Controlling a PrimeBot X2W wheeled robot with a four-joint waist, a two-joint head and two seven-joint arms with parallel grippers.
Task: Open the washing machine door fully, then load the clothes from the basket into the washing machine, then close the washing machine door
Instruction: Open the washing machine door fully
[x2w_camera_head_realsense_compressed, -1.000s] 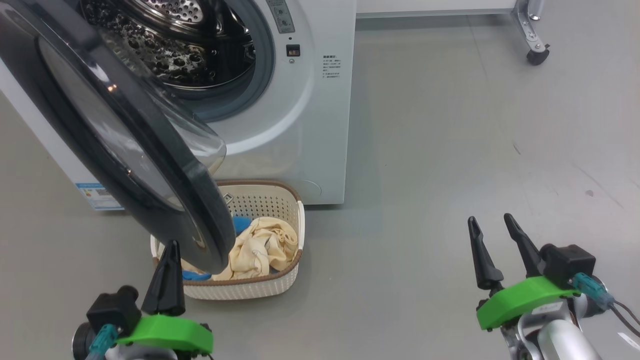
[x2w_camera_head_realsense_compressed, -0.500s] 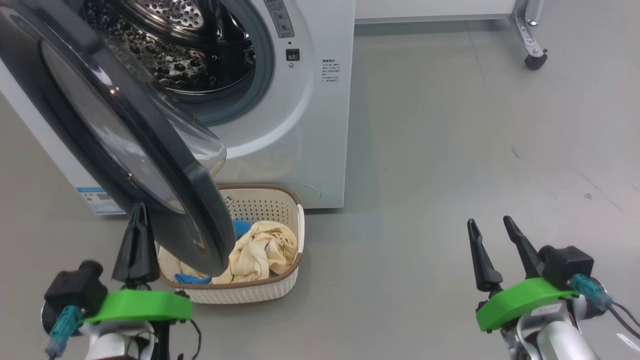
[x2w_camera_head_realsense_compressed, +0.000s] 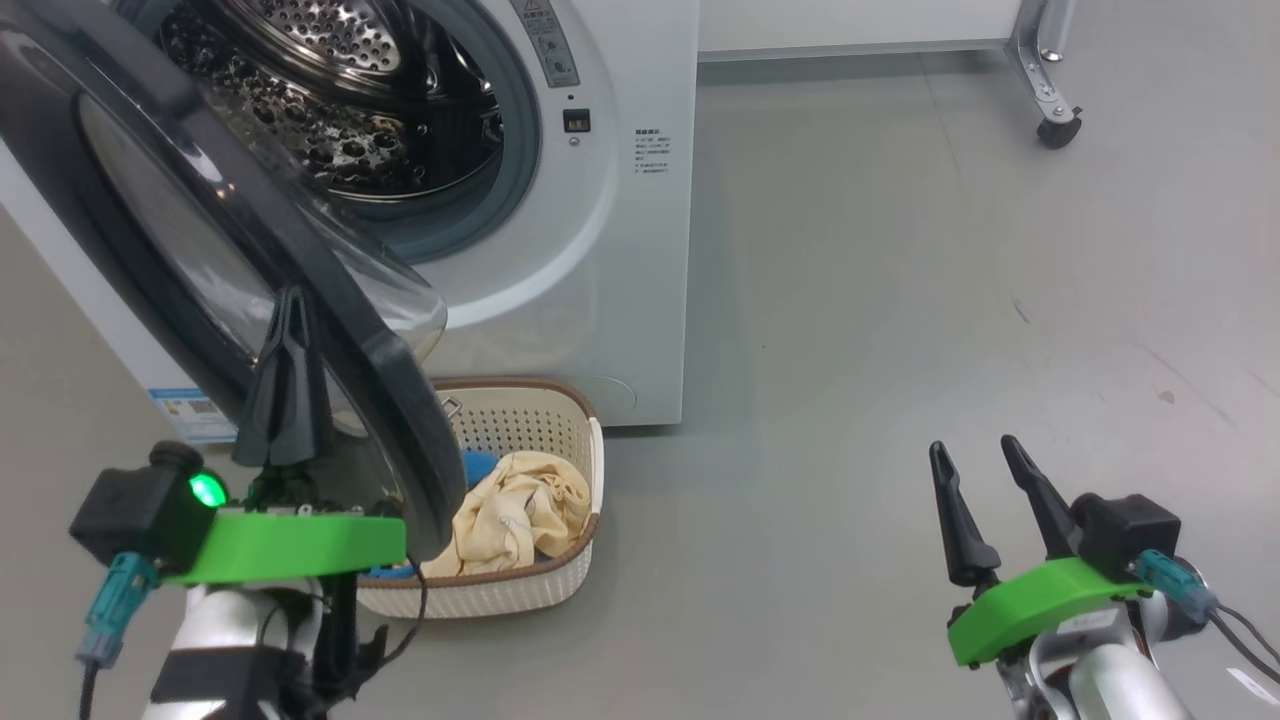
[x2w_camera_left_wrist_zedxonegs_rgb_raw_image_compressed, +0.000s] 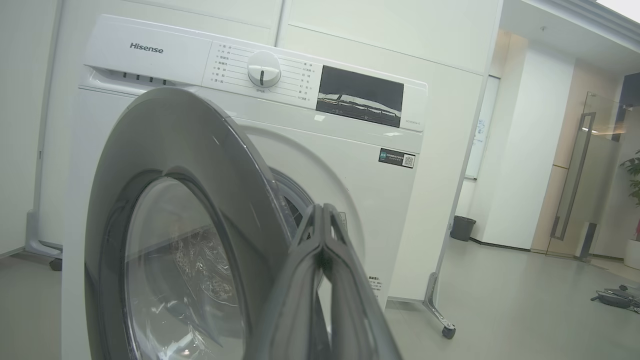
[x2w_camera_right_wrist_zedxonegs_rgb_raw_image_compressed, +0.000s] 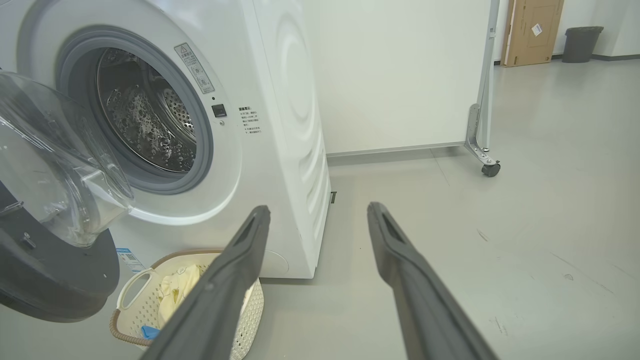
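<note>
The white washing machine (x2w_camera_head_realsense_compressed: 610, 230) stands at the upper left with its steel drum (x2w_camera_head_realsense_compressed: 340, 110) showing. The washing machine door (x2w_camera_head_realsense_compressed: 400, 400) hangs partly open, its black rim swung out over the basket (x2w_camera_head_realsense_compressed: 520, 590). Pale yellow clothes (x2w_camera_head_realsense_compressed: 515, 505) and a blue piece (x2w_camera_head_realsense_compressed: 480, 465) lie in the basket, partly hidden by the door. My left gripper (x2w_camera_head_realsense_compressed: 290, 300) is shut and empty, raised against the door's outer face; I cannot tell whether it touches. From the left wrist, the shut left gripper (x2w_camera_left_wrist_zedxonegs_rgb_raw_image_compressed: 320, 207) sits beside the door (x2w_camera_left_wrist_zedxonegs_rgb_raw_image_compressed: 190, 165) rim. My right gripper (x2w_camera_head_realsense_compressed: 968, 447) stands open and empty over the floor at the lower right.
A white panel on a metal stand with a caster (x2w_camera_head_realsense_compressed: 1050, 130) stands behind and to the right of the machine. Grey floor (x2w_camera_head_realsense_compressed: 900, 300) stretches to the right of the machine and basket. A dark bin (x2w_camera_left_wrist_zedxonegs_rgb_raw_image_compressed: 462, 227) stands far off by a wall.
My left gripper has risen from near the door's lower edge up in front of the door's outer face. The head camera has shifted slightly. The right gripper has stayed put.
</note>
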